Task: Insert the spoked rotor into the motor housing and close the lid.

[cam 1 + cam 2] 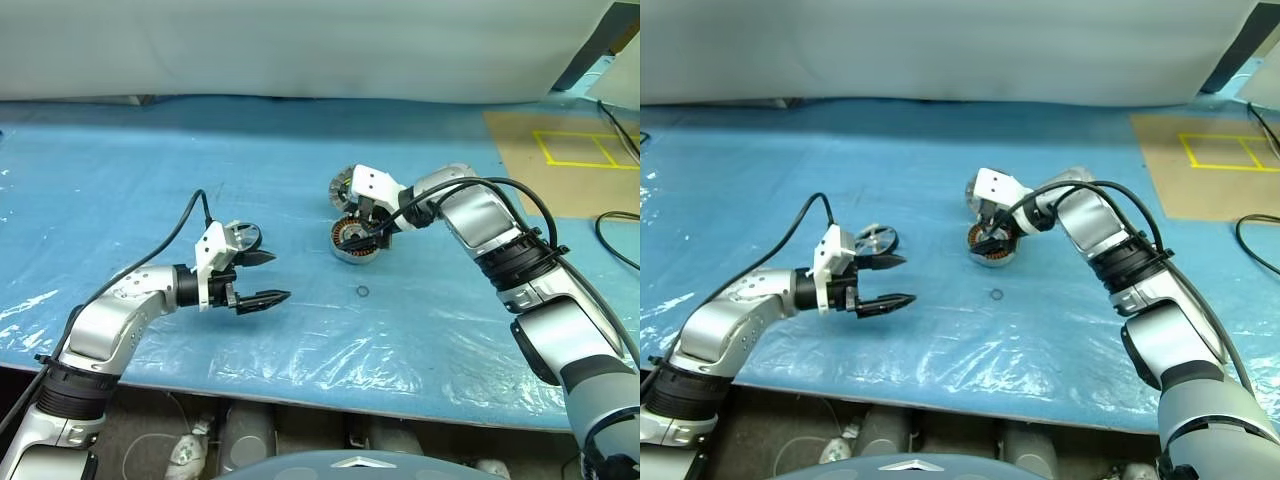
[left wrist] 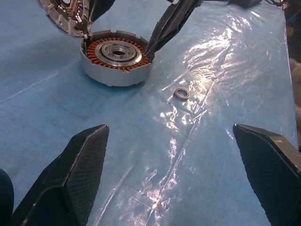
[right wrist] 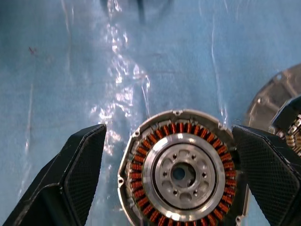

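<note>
1. The motor housing (image 1: pixel 354 240) sat on the blue plastic-covered table (image 1: pixel 150 170), near its middle, copper windings facing up around a silvery hub.
2. The right gripper (image 1: pixel 364 232) hung just above the housing with its two black fingers spread wide, one on each side of the rim, grasping nothing.
3. The lid (image 1: pixel 343 187) lay tilted just behind the housing, partly hidden by the right gripper.
4. The spoked rotor (image 1: pixel 877 240) rested flat on the table beside the left gripper (image 1: pixel 262 277), just beyond its fingers.
5. The left gripper hovered over the table well apart from the housing, fingers released and empty.
6. A tiny ring (image 1: pixel 362 292) lay between the two grippers, near the housing.
</note>
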### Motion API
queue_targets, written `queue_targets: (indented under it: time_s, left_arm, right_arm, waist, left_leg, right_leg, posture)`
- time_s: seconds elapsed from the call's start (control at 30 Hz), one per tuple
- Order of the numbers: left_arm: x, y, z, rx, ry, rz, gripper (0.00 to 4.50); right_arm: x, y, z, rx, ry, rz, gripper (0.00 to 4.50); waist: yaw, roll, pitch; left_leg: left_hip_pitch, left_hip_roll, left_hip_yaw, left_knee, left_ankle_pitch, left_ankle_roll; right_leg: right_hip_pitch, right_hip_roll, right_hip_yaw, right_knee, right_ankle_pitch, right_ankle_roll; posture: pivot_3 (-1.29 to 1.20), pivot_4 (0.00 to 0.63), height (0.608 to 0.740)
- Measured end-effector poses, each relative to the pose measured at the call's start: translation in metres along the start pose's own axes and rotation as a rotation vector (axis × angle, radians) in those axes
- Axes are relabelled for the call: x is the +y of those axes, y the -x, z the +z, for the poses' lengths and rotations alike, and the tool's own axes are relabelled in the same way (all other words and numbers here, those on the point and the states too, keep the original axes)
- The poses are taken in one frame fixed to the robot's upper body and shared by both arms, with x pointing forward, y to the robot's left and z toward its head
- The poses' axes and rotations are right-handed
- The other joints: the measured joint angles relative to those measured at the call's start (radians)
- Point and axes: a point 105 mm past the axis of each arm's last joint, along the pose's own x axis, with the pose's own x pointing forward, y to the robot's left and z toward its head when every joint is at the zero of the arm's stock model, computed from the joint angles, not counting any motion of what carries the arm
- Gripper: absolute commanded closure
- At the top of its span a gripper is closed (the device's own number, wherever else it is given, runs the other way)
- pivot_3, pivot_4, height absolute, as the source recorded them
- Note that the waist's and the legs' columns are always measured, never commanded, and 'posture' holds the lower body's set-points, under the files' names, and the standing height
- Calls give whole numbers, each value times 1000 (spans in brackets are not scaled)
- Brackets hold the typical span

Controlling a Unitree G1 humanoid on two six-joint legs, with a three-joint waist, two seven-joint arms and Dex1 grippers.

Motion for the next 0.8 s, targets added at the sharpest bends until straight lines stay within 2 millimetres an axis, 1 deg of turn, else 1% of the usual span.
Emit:
queue_targets:
  time_s: [0.1,0.23,0.47,0.8]
  left_arm:
    - [-2,-1,-3,-2,10,3,37]
    - [-3,-2,-2,-14,7,5,37]
    - [-3,-4,-4,-7,-6,8,37]
    - [-3,-7,-6,0,-13,8,37]
  right_arm:
    - [1,0,-6,29,17,21,0]
    - [1,1,-10,55,38,31,0]
    - [5,-6,-25,96,18,43,0]
    - [7,-13,-25,100,53,38,0]
  waist:
    - [-1,0,0]
    - [-1,0,0]
    - [-1,0,0]
    - [-1,0,0]
  left_leg:
    - [0,1,0,0,0,0]
    - [1,2,1,2,0,0]
    - [1,3,2,3,0,0]
    - [2,4,4,4,-2,-2]
  right_leg:
    - [0,0,0,0,0,0]
    - [0,0,0,0,0,0]
    - [0,1,0,1,0,-1]
    - [1,1,0,2,1,-2]
  posture:
    - [0,150,740]
    - [0,150,740]
    - [0,150,740]
    - [0,150,740]
